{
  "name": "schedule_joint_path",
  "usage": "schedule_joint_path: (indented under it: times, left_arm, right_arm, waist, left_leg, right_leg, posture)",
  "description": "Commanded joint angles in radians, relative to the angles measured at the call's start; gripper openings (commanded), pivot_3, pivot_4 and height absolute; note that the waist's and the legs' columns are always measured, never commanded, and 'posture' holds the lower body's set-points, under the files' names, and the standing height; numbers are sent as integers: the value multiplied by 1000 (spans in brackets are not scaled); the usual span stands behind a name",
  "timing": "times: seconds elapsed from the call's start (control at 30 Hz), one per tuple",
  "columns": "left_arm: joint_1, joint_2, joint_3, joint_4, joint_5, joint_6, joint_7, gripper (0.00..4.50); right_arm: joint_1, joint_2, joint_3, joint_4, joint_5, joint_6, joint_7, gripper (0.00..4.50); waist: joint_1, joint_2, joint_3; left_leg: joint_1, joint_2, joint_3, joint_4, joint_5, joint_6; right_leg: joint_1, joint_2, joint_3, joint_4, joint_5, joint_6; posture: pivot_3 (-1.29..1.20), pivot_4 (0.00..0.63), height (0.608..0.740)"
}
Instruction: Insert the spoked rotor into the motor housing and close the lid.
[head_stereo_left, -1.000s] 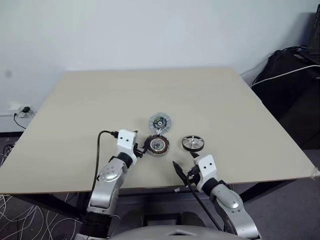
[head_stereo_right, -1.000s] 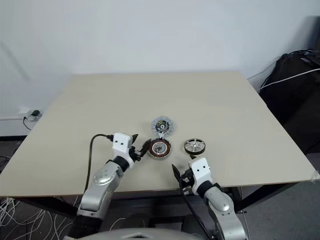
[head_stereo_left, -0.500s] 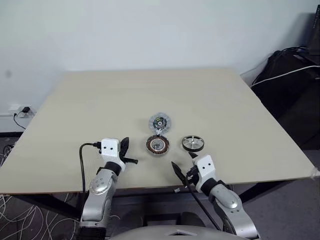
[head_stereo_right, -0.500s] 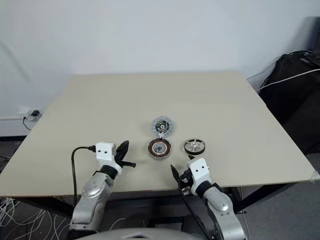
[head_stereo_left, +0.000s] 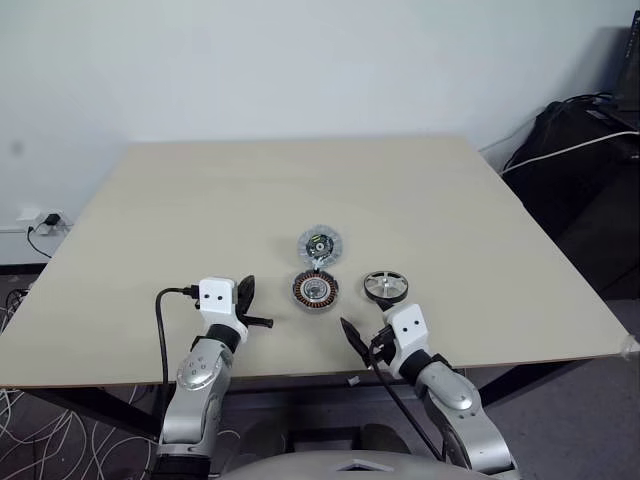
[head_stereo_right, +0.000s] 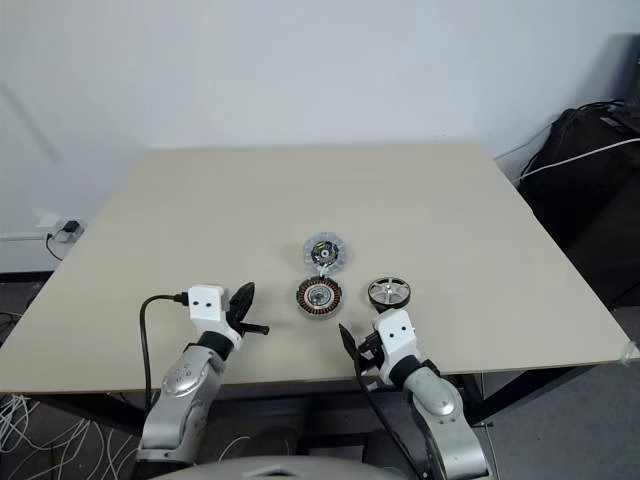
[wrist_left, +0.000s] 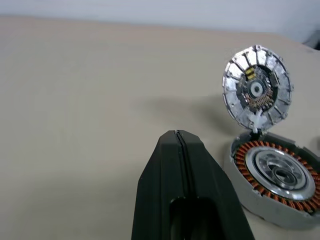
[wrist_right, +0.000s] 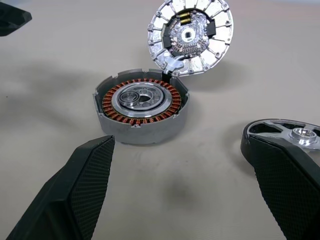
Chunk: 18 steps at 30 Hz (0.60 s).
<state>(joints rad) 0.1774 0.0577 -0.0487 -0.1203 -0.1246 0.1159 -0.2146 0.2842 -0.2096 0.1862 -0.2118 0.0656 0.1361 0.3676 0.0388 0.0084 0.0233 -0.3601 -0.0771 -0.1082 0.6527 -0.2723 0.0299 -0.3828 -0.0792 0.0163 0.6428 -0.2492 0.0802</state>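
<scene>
The motor housing (head_stereo_left: 315, 290), a grey disc with copper windings facing up, lies near the table's front middle. The lid (head_stereo_left: 319, 245) stands tilted just behind it with its circuit face toward the front, and its edge meets the housing's far rim (wrist_right: 172, 72). The spoked rotor (head_stereo_left: 386, 287) rests flat on the table to the housing's right. My left gripper (wrist_left: 176, 135) is shut and empty, a short way left of the housing (wrist_left: 275, 175). My right gripper (wrist_right: 178, 142) is open and empty near the front edge. Its right finger (wrist_right: 280, 170) is close to the rotor (wrist_right: 292, 134).
The beige table (head_stereo_left: 200, 200) stretches bare behind and to both sides of the parts. Its front edge (head_stereo_left: 300, 372) runs just below my grippers. A black bag with cables (head_stereo_left: 580, 150) sits off the table's right side. A wall socket (head_stereo_left: 45, 220) is at far left.
My left gripper has drawn back leftward from the housing's side and shut on nothing. The right gripper and the three parts have stayed put.
</scene>
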Motion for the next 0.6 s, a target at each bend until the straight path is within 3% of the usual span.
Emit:
schedule_joint_path:
  times: [0.03, 0.1, 0.2, 0.6]
  left_arm:
    - [-11, 12, -3, -19, 7, -4, -3, 18]
    - [-8, 11, 5, -14, 9, -13, 7, 18]
    - [0, 6, 16, -3, 22, -29, 35, 0]
    - [113, -21, 17, 59, 86, -176, 118, 0]
  right_arm:
    - [-31, 15, 6, -57, 19, 24, -1, 4500]
    - [-43, 23, 14, -82, 26, 56, -1, 4500]
    - [-76, 26, 31, -100, 19, 113, 1, 3877]
    - [-292, 54, 152, -7, -39, 396, -4, 66]
  waist:
    - [0, 0, 0]
    - [-1, 0, 0]
    - [-1, 0, 0]
    - [0, 0, 0]
  left_leg:
    - [0, 0, 0, 0, 0, 0]
    - [0, 0, 0, 0, 0, 0]
    - [0, 0, 0, 0, 0, 0]
    - [0, 0, 0, 0, 0, 0]
  right_leg:
    - [0, 0, 0, 0, 0, 0]
    - [0, 0, 0, 0, 0, 0]
    - [0, 0, 0, 0, 0, 0]
    - [0, 0, 0, 0, 1, -2]
  posture:
    - [0, 0, 740]
    - [0, 0, 740]
    - [0, 0, 740]
    - [0, 0, 740]
